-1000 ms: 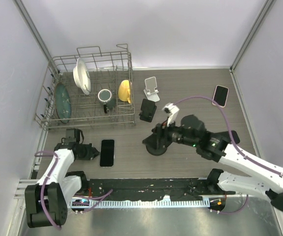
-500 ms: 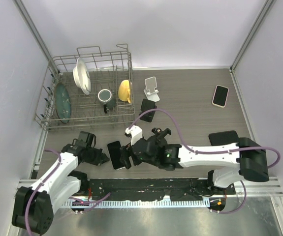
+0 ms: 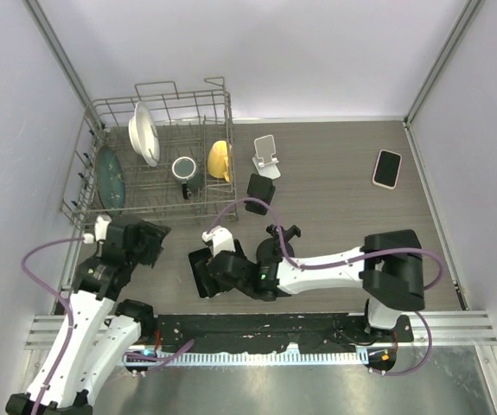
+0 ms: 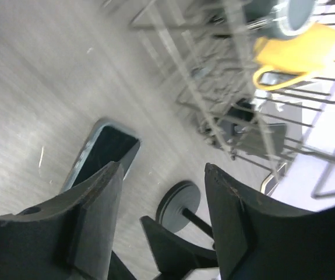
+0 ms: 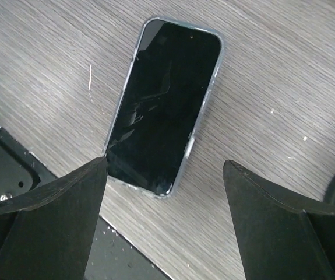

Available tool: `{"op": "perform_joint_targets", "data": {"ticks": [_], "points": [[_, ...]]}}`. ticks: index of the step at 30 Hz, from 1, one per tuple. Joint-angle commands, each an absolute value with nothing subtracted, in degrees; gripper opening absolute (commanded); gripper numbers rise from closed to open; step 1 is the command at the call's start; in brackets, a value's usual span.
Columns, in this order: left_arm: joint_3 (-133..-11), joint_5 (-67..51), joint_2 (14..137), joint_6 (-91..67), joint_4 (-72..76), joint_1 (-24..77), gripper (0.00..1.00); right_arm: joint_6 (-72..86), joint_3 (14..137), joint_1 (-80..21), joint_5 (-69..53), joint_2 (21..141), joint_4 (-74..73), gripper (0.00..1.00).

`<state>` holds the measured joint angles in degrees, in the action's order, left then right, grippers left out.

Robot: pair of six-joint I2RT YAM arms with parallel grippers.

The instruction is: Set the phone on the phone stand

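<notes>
Top view: right arm reaches across to the near-left part of the table point(image 3: 334, 207). Right gripper point(image 3: 212, 270) sits over the dark phone point(image 3: 198, 284), which lies flat close to the near edge. White phone stand point(image 3: 265, 154) is at the far side, just right of the dish rack point(image 3: 157, 194) and well apart from the phone. Black stand point(image 3: 259, 188) is just in front of the white one. A second phone point(image 3: 387, 168) in a light case lies far right. Left gripper point(image 3: 151, 239) is just in front of the rack, left of the dark phone, not touching it. Rack holds a white plate point(image 3: 144, 132), green plate point(image 3: 108, 179), mug point(image 3: 185, 170) and yellow cup point(image 3: 219, 160).

Left wrist view: blurry. Left gripper point(image 4: 162, 175) has its fingers point(image 4: 91, 221) apart with nothing between them. Phone point(image 4: 106, 151) lies on the wood beyond the left finger. A black round base point(image 4: 177, 201) with a stem shows between the fingers; rack wires point(image 4: 231, 87) and yellow cup point(image 4: 292, 49) lie beyond.

Right wrist view: right gripper point(image 5: 164, 166) is spread wide, fingers point(image 5: 50, 210) either side of the phone's near end, and I can't tell if they touch it. Phone point(image 5: 167, 105) is face up, screen dark, clear case, slightly tilted, flat on the table.
</notes>
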<state>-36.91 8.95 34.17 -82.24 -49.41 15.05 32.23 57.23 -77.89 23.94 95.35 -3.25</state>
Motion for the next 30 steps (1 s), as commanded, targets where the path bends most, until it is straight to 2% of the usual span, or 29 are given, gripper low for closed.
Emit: {"op": "perform_joint_targets", "data": {"ticks": [1, 4, 6, 15, 21, 30], "points": [[-46.5, 20.8, 31.4, -69.6, -51.3, 15.3, 0.68, 34.5, 63.3, -78.9, 27.3, 100.1, -3.2, 0.86], [-49.1, 19.4, 26.1, -60.5, -47.5, 15.2, 0.88, 36.6, 66.4, -79.5, 29.8, 103.7, -4.8, 0.86], [-49.7, 17.2, 21.5, -54.9, -43.8, 15.2, 0.97, 38.3, 67.8, -79.6, 32.3, 104.8, -5.3, 0.86], [-52.9, 11.3, 17.4, -41.9, -39.6, 16.6, 1.00, 41.2, 74.5, -79.8, 35.9, 110.6, -10.6, 0.89], [-52.6, 5.6, 17.6, -40.1, -37.2, 17.7, 1.00, 42.7, 76.3, -79.6, 36.1, 113.3, -11.3, 0.89], [-52.8, 4.7, 17.9, -37.7, -37.4, 18.5, 1.00, 42.4, 80.4, -79.2, 36.1, 117.2, -14.8, 0.89]]}}
